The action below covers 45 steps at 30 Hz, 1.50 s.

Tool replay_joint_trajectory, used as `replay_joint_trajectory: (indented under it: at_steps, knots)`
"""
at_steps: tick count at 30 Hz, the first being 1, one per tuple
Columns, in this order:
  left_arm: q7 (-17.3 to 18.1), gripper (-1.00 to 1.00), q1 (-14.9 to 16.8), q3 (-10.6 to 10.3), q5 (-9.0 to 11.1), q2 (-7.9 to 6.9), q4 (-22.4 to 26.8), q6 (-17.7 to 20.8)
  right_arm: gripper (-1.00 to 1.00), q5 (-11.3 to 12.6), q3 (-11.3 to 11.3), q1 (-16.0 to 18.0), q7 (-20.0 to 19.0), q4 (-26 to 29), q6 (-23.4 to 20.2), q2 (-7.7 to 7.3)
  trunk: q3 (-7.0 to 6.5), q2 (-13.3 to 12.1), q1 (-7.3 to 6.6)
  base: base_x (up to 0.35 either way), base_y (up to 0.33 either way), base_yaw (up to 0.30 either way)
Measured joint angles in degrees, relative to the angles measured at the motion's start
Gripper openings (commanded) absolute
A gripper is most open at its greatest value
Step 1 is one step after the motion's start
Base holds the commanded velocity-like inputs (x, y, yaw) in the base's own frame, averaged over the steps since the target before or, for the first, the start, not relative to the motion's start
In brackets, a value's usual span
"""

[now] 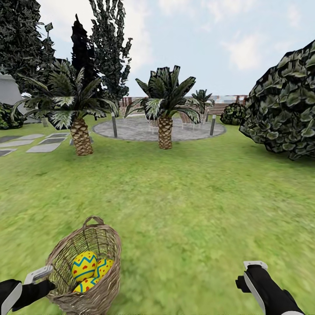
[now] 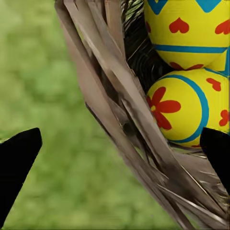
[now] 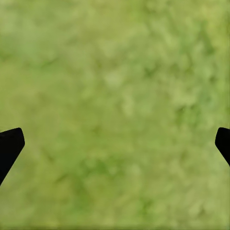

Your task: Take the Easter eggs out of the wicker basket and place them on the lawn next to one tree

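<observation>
The left arm is reaching in low from the left, its gripper [image 1: 43, 280] spread wide. In the left wrist view the two dark fingertips [image 2: 17, 165] are sitting far apart, a basket rim [image 2: 120, 120] standing between the jaws. The right arm is angling in from the lower right, its gripper [image 1: 249, 273] also parted wide, the grass [image 3: 115, 115] lying between the jaws, which are gripping nothing.

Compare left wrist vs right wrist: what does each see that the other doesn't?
Left wrist alone: the wicker basket rim crossing between the open jaws of the left gripper, with Easter eggs inside, yellow with blue bands and red marks. Right wrist alone: nothing of its own, just bare grass between the open jaws of the right gripper. Shared: the lawn and dark fingertips at the frame edges.
</observation>
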<state>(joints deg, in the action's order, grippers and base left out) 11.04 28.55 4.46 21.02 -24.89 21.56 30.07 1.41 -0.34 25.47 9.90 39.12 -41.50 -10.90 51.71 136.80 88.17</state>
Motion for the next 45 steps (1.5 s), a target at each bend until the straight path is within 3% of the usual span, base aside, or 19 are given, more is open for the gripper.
replay_joint_trajectory:
  at_steps: [25, 26, 32, 34, 37, 45]
  knots:
    - [-0.1, -1.00, 0.0, 0.0, 0.1, 0.96, 0.0, 0.0, 1.00, 0.0, 0.0, 0.0, 0.0, -0.1, 0.0, 0.09, 0.00, 0.0, 0.00, 0.000, 0.000, 0.000]
    - [-0.1, -1.00, 0.1, 0.2, -0.7, 1.22, 0.1, 0.0, 1.00, 0.0, 0.0, 0.0, 0.0, -0.1, 0.0, 0.77, -0.02, 0.0, -0.02, 0.000, 0.000, 0.000]
    - [-0.1, -1.00, 0.1, 0.1, -0.6, 1.19, 0.1, 0.0, 1.00, -0.1, 0.1, 0.0, 0.0, -0.1, 0.0, 0.79, -0.02, 0.0, -0.02, 0.000, 0.000, 0.000]
    - [-0.2, -1.00, 0.1, -0.1, -1.6, 2.09, 0.0, -0.2, 1.00, -0.1, 0.1, 0.0, 0.0, -0.1, 0.0, 0.85, -0.36, -0.8, -0.44, 0.000, 0.000, 0.000]
    - [-0.2, -1.00, 0.0, -0.3, -0.3, 2.74, -0.1, 0.0, 1.00, -0.1, 0.1, 0.0, 0.0, -0.1, 0.0, 0.84, -0.89, -2.0, -1.09, 0.000, 0.000, 0.000]
    - [-0.2, -1.00, 0.0, -0.2, -0.6, 2.87, -0.1, -0.1, 1.00, -0.1, 0.1, 0.0, -0.6, -0.3, 0.4, 0.27, -1.97, -4.4, -2.41, 0.000, 0.000, 0.000]
